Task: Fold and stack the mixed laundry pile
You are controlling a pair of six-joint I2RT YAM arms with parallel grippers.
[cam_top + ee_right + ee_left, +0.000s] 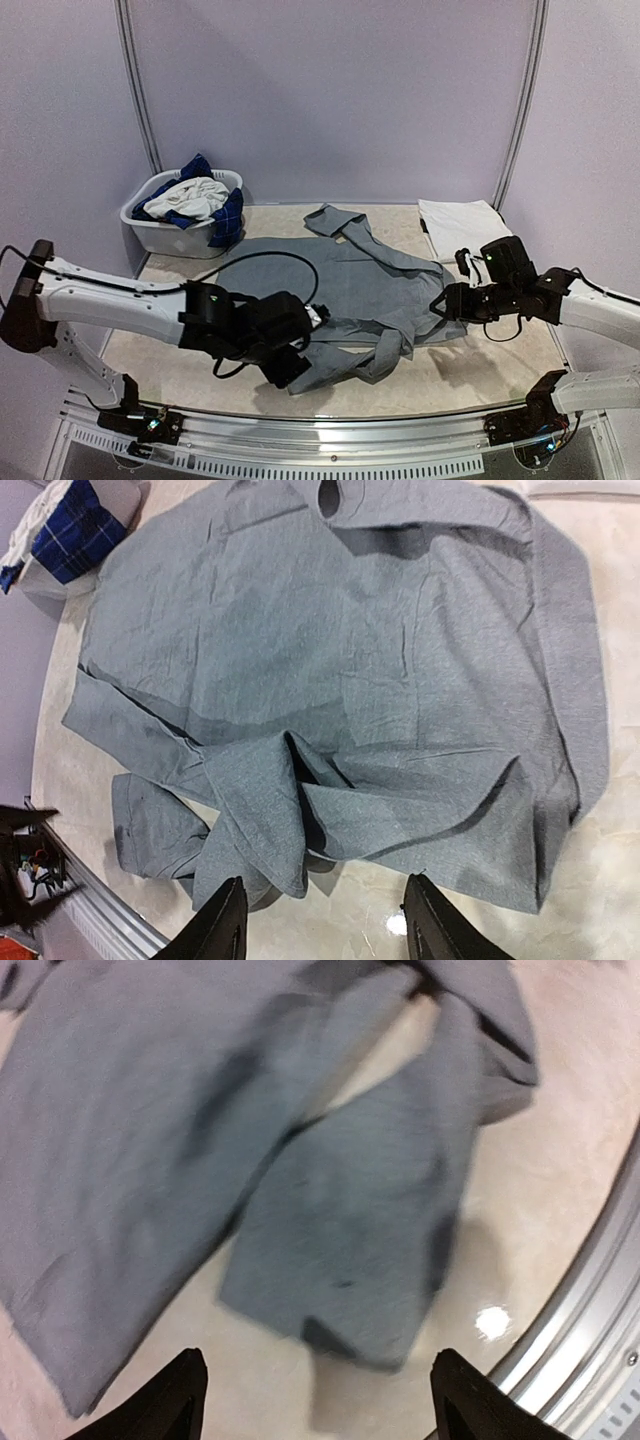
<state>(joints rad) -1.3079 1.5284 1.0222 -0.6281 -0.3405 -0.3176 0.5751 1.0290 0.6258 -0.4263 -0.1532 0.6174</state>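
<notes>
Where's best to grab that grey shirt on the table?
Likely the crumpled sleeve at the near edge of the grey shirt, from above on the robot's side: its raised folds offer something to pinch, while the body lies flat on the table.

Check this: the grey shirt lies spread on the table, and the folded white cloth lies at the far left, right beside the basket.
Wrong in one place. The folded white cloth lies at the far right, apart from the basket, which stands at the far left. The top external view shows it. The grey shirt does lie spread on the table.
</notes>
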